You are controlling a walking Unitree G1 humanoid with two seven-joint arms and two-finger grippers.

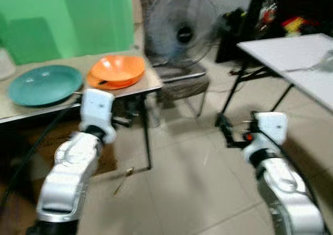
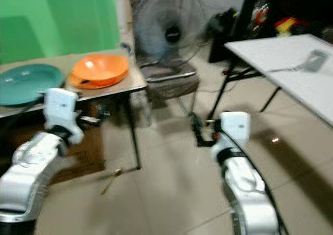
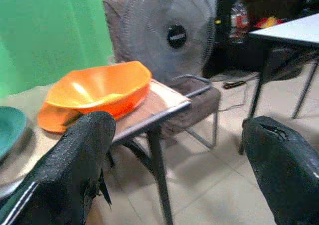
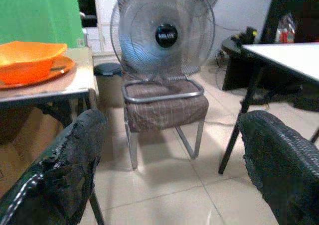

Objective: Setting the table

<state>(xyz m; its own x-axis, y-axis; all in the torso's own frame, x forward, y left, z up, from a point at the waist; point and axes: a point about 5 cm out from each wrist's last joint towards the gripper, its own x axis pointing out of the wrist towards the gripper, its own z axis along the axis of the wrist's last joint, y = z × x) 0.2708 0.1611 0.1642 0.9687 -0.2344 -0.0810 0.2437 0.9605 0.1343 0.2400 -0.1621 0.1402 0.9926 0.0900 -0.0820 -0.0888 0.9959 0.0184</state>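
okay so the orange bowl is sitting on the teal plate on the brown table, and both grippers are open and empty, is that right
Not quite. The orange bowl sits on an orange plate, as the right wrist view shows; the teal plate lies beside it on the brown table. The left gripper and right gripper are open and empty.

Open floor: bare tiles spread between the two pincers and run ahead to the chair.
Left side: the worktop corner juts out just ahead of the left pincer, whose fingers stand wide apart; the orange bowl and teal plate fill its near part.
Ahead: chair with a fan on its seat closes the middle.
Right side: white table and its dark legs stand beyond the right pincer, likewise spread.
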